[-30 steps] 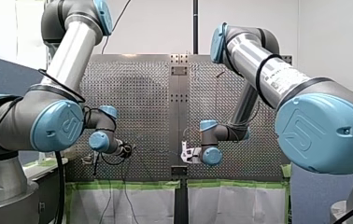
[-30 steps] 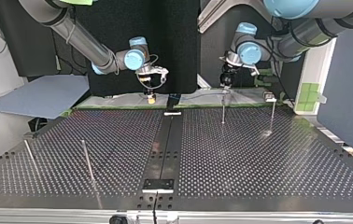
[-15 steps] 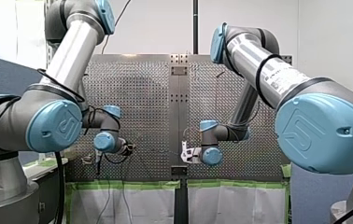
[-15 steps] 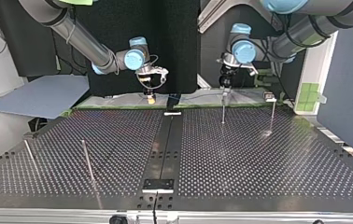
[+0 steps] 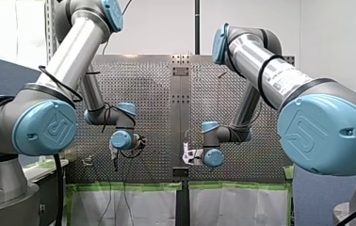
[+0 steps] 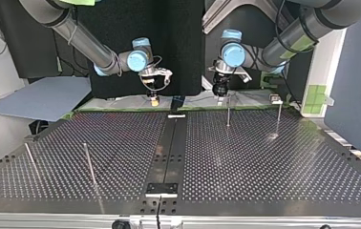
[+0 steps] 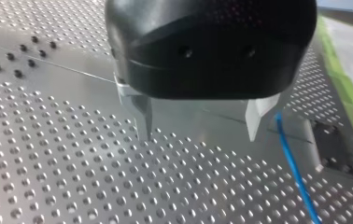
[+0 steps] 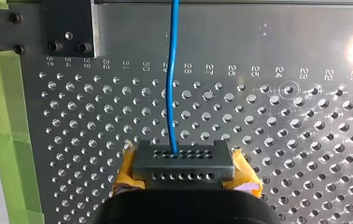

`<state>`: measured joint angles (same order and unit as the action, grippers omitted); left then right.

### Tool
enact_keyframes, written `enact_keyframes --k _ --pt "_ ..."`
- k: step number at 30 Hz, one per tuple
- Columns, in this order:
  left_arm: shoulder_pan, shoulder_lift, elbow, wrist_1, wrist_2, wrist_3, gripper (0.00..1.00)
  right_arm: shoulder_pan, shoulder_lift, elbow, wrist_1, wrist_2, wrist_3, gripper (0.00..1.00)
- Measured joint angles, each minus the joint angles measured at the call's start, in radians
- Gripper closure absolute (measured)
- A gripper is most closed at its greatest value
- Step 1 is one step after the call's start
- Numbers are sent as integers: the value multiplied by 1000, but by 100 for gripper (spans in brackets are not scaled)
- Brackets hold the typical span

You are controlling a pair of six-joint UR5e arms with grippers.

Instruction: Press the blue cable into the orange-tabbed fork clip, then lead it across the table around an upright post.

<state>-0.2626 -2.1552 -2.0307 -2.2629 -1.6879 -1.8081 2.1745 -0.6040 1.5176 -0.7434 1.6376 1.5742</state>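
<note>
Before clipping, right gripper (image 8: 182, 163) pinched the cable (image 8: 171, 70) at top view's upper centre; left gripper (image 7: 198, 133), wide and empty, needed to grasp it next.

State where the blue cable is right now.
In the right wrist view the blue cable runs straight ahead from my right gripper over the perforated table; in the left wrist view it lies beside my left gripper, outside its open fingers.
</note>
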Motion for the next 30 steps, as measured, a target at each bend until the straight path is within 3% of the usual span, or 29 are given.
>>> enact_keyframes --k 6,11,24,30 --pt "-58 0 6 -23 -59 -14 0 0 0 0 1 0 0 100" --pt "-75 -1 6 -47 -93 -12 0 0 0 0 1 -1 -1 100" --pt "-72 -3 6 -74 -97 4 0 0 2 -1 0 1 0 100" --pt "-73 -43 8 -67 -94 13 0 0 3 -1 -1 0 0 100"
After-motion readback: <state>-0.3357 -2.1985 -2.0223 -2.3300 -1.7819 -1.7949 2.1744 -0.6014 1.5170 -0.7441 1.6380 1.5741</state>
